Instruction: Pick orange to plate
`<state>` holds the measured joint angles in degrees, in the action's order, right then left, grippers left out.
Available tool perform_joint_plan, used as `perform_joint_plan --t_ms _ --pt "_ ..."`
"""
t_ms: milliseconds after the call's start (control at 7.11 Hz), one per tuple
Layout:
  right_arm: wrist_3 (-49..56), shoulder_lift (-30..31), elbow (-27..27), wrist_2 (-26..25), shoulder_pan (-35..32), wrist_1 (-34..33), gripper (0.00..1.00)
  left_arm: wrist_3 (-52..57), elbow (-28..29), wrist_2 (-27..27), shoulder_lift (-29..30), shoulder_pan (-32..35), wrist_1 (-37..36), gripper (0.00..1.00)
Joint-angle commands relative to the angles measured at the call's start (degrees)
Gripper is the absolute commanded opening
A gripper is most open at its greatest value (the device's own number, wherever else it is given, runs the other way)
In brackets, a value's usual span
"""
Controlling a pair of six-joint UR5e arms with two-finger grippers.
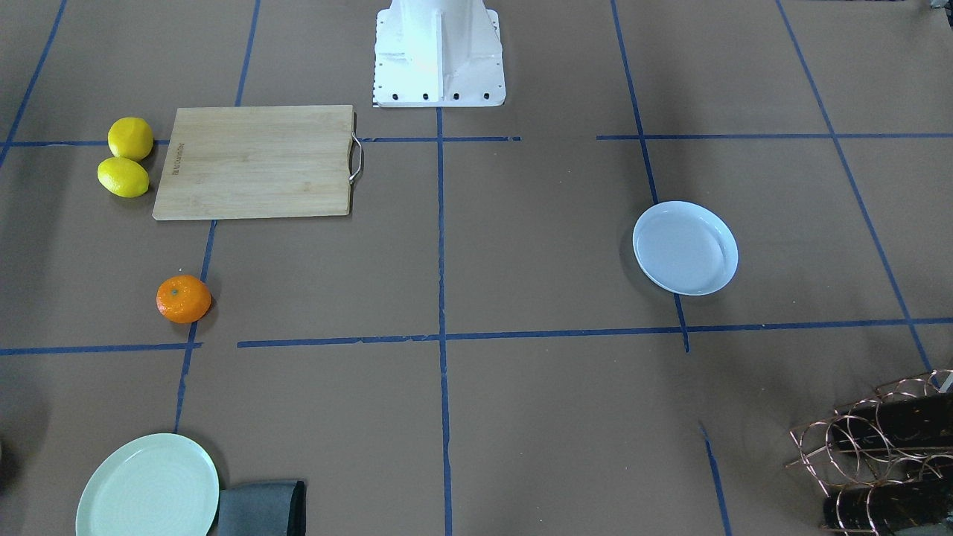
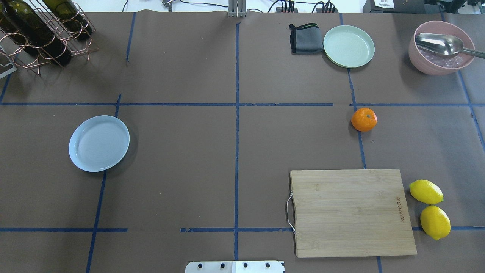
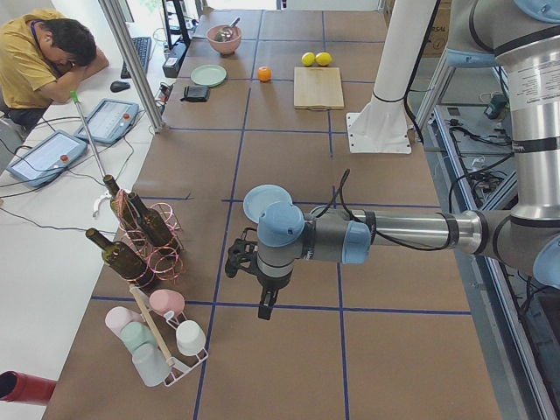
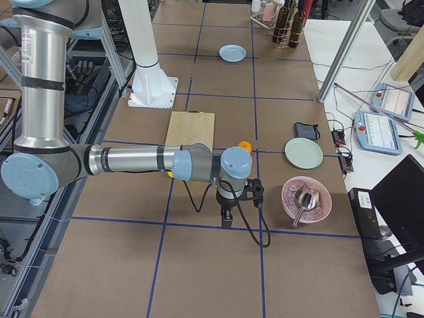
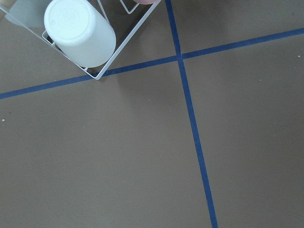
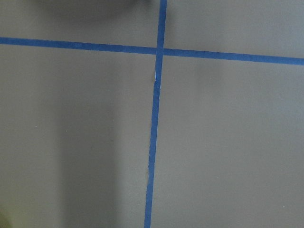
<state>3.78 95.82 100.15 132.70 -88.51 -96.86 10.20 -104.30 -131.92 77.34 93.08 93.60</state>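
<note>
The orange (image 2: 363,119) lies alone on the brown table cover on the right side, also seen front-on (image 1: 183,298). The white, faintly bluish plate (image 2: 99,143) sits empty on the left side (image 1: 685,248). Neither gripper shows in the overhead or front views. In the exterior left view my left gripper (image 3: 265,306) hangs over the table just short of the plate (image 3: 259,198). In the exterior right view my right gripper (image 4: 226,218) hangs nearer that camera than the orange (image 4: 245,146). The right one is open; open or shut I cannot tell for the left.
A wooden cutting board (image 2: 350,212) and two lemons (image 2: 430,208) lie near the robot's right. A pale green plate (image 2: 349,46), grey cloth (image 2: 305,38) and pink bowl with spoon (image 2: 440,47) stand at the far right. A wire bottle rack (image 2: 41,34) stands far left; a cup rack (image 5: 80,33) shows at the left wrist.
</note>
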Motion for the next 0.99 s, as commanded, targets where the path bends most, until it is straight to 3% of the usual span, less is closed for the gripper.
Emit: perform_joint_plan --t_ms 0,281,422,844 --pt "0.0 -0.2 0.1 0.0 0.0 0.0 1.00 0.1 -1.3 0.1 0.1 0.0 0.0 1.00" --pt "-0.2 -0.6 2.9 0.1 0.9 0.0 1.00 0.1 -1.7 0.0 0.0 0.0 0.2 1.00" --pt "-0.3 -0.6 5.6 0.1 1.1 0.0 1.00 0.1 -1.2 0.1 0.9 0.0 3.8 1.00" --pt "-0.6 -4.9 6.8 -0.2 2.2 -0.1 1.00 -0.6 3.1 0.8 3.2 0.1 32.4 1.00"
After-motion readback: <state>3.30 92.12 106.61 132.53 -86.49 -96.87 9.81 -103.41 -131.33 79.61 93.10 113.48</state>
